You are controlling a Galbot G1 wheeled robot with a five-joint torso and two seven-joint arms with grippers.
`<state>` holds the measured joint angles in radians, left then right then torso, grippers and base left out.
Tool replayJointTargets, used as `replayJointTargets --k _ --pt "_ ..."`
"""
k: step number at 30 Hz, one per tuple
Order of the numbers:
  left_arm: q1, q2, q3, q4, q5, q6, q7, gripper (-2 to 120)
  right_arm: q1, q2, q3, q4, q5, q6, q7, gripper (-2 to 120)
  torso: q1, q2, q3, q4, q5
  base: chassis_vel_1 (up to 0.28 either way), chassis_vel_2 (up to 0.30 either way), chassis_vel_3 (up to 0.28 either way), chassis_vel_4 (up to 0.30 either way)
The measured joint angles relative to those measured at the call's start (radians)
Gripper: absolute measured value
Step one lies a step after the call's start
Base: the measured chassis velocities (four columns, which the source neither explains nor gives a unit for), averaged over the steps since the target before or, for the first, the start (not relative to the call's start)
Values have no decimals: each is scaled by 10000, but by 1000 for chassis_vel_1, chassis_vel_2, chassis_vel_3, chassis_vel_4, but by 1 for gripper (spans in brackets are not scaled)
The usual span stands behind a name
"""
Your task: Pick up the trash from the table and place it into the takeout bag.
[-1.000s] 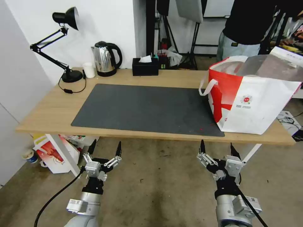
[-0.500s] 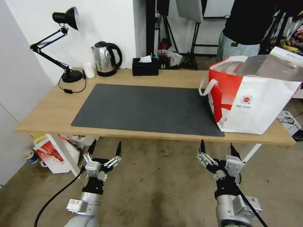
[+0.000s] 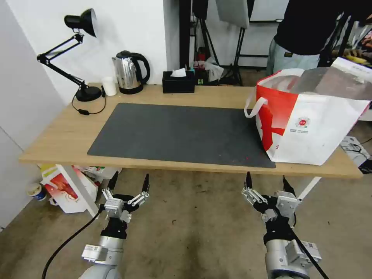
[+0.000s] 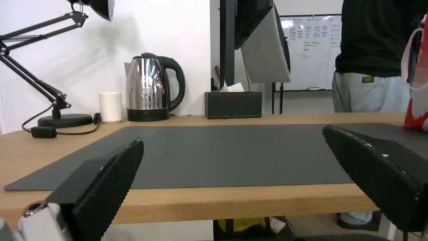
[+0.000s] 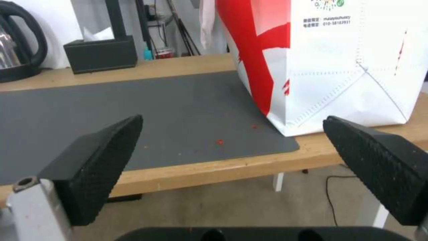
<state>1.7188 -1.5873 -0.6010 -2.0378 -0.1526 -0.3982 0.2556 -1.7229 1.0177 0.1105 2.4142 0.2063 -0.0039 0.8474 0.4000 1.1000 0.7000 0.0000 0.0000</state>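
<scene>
Below the near edge of the table, both arms hang parked with nothing between their fingers: the left gripper sits under the near left corner of the dark grey mat, the right gripper under its near right corner, each with its fingers spread wide. Nothing has changed over the last second — grippers, mat and bag sit exactly as before, so no step is under way. The takeout bag stands upright on the right end of the mat, its mouth open and foil lining showing. No bowl or cup lies on the mat; just a few red specks near the bag's base. A pale rounded shape shows inside the bag's mouth, though what it is cannot be made out. Behind the mat stand the black tissue box, the kettle, the small white cup and the desk lamp — none of them trash. Judging by this, the clearing looks finished.
</scene>
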Motion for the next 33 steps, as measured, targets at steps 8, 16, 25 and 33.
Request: replayJointTargets --k 8,16,25,33 --pt "0 0 0 0 0 0 0 100 0 0 0 0 0 0 0 100 0 -1 0 0 0 0 0 0 0" --pt "0 0 0 0 -1 0 0 100 0 0 0 0 0 0 0 100 0 -1 0 0 0 0 0 0 0" --pt "0 0 0 0 0 0 0 100 0 0 0 0 0 0 0 100 0 -1 0 0 0 0 0 0 0" --pt "0 0 0 0 0 0 0 100 0 0 0 0 0 0 0 100 0 -1 0 0 0 0 0 0 0"
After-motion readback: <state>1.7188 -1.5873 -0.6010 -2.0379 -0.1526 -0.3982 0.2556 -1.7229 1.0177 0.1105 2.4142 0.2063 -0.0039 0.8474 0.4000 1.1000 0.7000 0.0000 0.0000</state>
